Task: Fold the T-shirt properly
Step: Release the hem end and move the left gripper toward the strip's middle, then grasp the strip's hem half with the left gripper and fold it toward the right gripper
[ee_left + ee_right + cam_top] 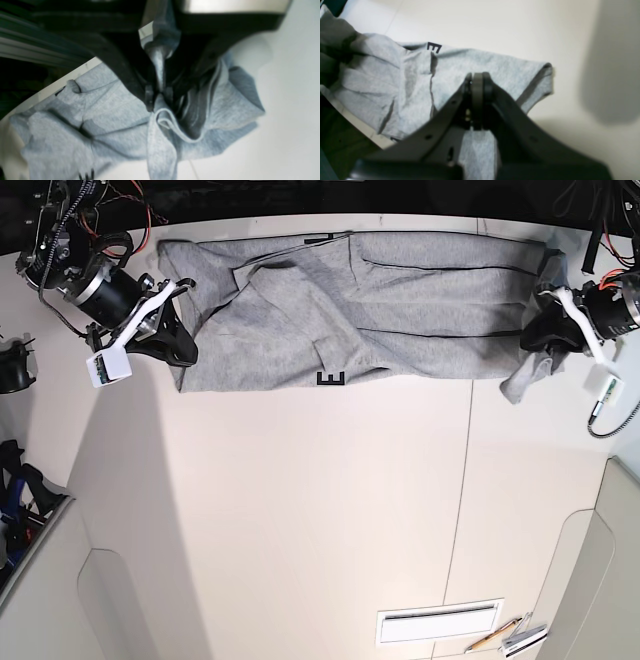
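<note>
Grey heather cotton T-shirt point(400, 310) is being pinched at one end by left tool point(158, 96), folding barely begun.

Both arms are showing black motor housings trailing red and black cables. The right gripper point(178, 340) and left gripper point(535, 340) are wearing matte black fingers point(445, 110) with small holes, on white brackets.

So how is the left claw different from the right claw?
The left claw pinches a bunched, dangling end of the T-shirt, with folds hanging below it; the right claw is shut over a flatter, smoother end. In the base view the left claw is at the right end of the shirt, the right claw at the left end. Both are dark and closed, but only the left one on grey cloth.
</note>
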You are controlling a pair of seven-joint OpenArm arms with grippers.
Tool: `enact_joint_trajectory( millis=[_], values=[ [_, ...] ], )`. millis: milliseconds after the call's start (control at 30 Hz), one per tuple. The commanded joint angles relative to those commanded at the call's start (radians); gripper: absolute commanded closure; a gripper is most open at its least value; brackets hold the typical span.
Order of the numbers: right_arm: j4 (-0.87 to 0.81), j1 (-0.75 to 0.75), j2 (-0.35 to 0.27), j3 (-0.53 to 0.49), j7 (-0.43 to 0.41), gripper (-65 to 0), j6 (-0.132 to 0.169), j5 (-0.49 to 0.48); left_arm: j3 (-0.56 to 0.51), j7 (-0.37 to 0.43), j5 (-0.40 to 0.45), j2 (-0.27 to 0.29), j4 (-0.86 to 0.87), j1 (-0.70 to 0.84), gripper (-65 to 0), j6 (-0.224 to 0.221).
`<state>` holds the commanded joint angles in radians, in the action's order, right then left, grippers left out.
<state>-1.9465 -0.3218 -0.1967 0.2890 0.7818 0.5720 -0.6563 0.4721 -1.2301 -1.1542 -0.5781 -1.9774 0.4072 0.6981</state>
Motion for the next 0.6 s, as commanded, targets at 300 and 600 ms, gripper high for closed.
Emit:
enact_joint_trajectory(
  millis=[300,600],
  values=[
    [0.000,0.000,0.000,0.000,0.001,0.0,0.000,0.003,-0.175,0.053,0.089,0.147,0.000,-0.059,0.0,0.000],
    [0.000,0.000,0.000,0.000,0.000,0.0,0.000,0.003,-0.287,0.121,0.241,0.248,0.002,-0.059,-1.3,0.000]
  ],
)
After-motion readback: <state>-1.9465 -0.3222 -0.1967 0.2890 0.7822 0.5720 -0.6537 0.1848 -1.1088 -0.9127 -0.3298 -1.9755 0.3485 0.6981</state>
